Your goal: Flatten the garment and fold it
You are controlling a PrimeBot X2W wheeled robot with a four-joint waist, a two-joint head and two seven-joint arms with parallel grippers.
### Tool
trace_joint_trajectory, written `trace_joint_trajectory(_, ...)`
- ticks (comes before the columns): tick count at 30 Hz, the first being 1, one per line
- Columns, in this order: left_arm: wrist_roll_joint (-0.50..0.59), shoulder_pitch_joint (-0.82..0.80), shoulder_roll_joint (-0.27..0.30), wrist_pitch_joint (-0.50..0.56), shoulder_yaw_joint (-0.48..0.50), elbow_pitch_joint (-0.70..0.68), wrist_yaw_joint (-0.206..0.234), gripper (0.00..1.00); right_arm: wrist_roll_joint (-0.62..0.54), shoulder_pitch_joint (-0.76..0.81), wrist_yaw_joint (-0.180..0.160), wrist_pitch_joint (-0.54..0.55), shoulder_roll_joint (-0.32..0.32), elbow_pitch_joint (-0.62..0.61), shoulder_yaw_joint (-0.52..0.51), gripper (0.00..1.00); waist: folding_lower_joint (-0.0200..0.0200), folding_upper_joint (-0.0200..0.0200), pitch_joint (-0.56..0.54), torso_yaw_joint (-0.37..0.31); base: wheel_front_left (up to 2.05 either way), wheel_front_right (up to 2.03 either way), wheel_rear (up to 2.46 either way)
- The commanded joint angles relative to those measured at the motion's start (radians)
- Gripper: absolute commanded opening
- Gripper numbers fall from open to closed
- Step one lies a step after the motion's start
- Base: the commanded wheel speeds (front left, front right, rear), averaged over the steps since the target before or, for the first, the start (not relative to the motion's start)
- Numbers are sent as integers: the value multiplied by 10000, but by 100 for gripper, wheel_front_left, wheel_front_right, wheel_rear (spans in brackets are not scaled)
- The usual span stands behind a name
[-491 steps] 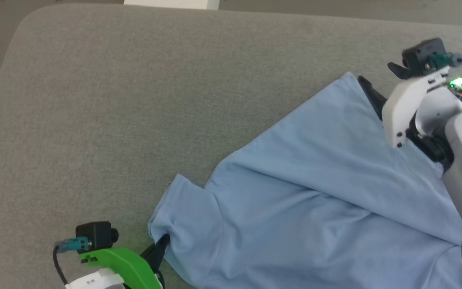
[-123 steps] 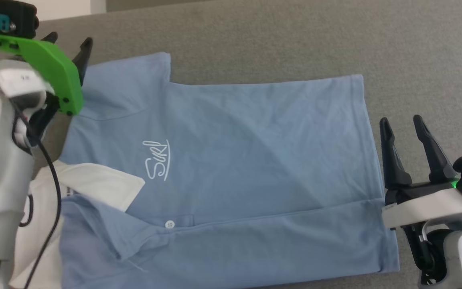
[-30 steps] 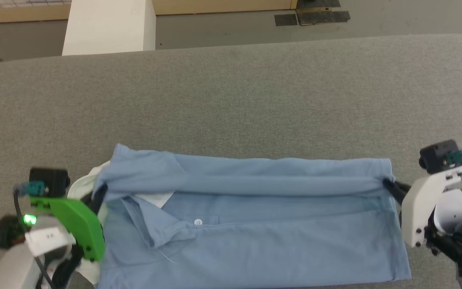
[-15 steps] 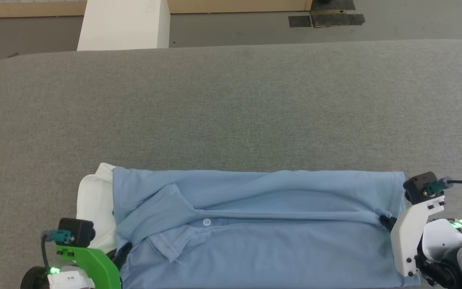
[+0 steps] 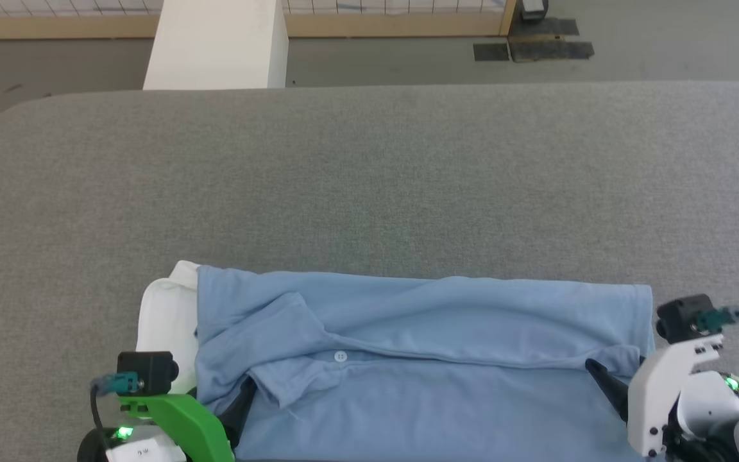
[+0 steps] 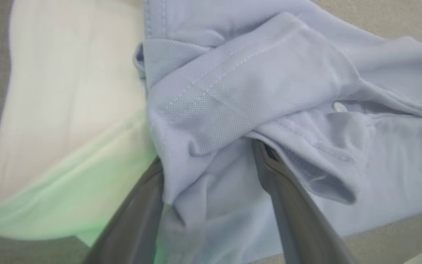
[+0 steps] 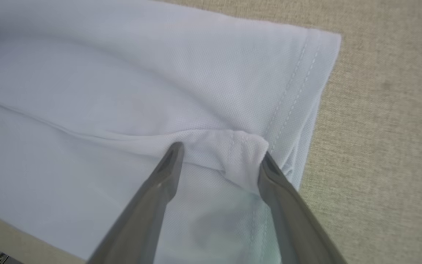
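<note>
Shirt (image 5: 446, 385), light blue, lies folded lengthwise at the near edge of the grey bench (image 5: 369, 179). Left tool (image 6: 208, 154) is released at the shirt's collar end, fingers spread with loose cloth between them. Right tool (image 7: 221, 151) is released at the shirt's hem end, a bunched fold between its spread fingers.

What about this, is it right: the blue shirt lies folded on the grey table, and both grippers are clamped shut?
Not quite. The blue shirt lies folded on the grey table, but both wrist views show the left gripper and right gripper open, fingers spread.
</note>
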Motion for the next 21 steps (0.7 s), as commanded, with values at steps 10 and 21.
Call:
trace_joint_trajectory(10,866,-86,-998,-3457,756,84,464,100,-390,1450,-17,-1867,1539,-1734,-1459,100,1,0,-538,221,0,0,0)
trace_joint_trajectory(21,3066,-1527,-1714,-5075,2043,653,783,100,-1227,1280,-17,-3924,2404,-1690,-2764,100,1,0,-628,101,0,0,0)
